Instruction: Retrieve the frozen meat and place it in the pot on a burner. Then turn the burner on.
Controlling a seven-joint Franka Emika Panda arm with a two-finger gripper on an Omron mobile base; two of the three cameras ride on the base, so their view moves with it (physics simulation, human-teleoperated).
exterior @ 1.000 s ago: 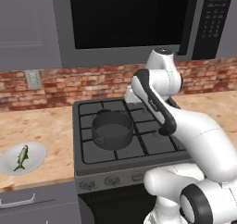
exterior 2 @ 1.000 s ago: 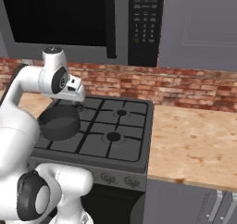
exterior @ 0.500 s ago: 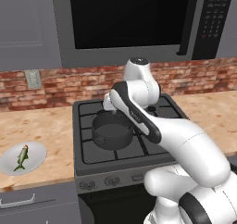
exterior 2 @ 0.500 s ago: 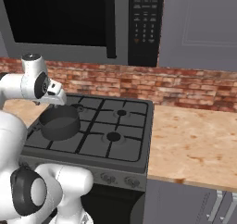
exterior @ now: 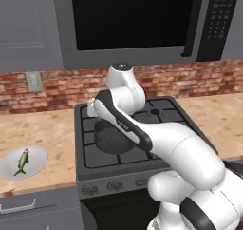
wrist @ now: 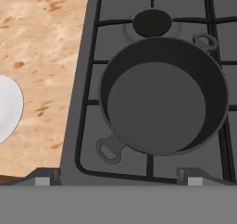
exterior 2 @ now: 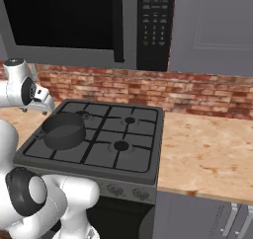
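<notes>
The fish [exterior: 22,161], small, slender and green-grey with a pale belly, lies on a white plate [exterior: 35,158] on the counter, well left of the stove. The pot [wrist: 164,96], round, dark grey and empty, with two short handles, sits upright on the near left burner.

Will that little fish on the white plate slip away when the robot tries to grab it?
Maybe. The fish is slender with a rounded body, so it could squirt sideways when pinched. It lies flat on a smooth plate, so it could slide if nudged. It looks small, so it is probably light and easy to lift.
</notes>
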